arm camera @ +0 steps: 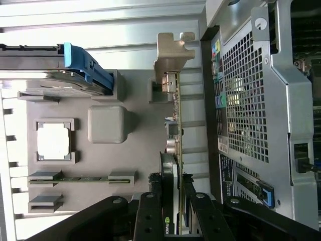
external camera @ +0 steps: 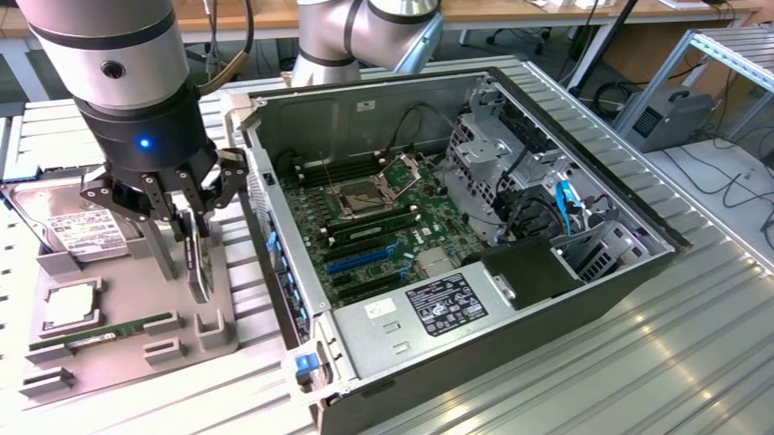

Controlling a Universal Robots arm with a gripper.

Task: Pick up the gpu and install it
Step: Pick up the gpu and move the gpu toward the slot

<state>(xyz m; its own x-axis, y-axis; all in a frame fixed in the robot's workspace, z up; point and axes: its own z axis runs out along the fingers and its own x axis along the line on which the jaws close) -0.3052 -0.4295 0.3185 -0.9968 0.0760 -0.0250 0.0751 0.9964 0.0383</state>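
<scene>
Ribbed silver table (external camera: 629,362), evenly and brightly lit. Along the far side, wooden desks (external camera: 508,11) with pale legs beneath. At the exterior view's right, aluminium frame (external camera: 726,45) with a grey box (external camera: 669,116) beneath; loose black cables (external camera: 738,186) trailing across pale floor (external camera: 713,156).

Open computer case (external camera: 520,358), hard drive (external camera: 75,231), memory stick (external camera: 103,334), grey holder tray (external camera: 121,364)
</scene>
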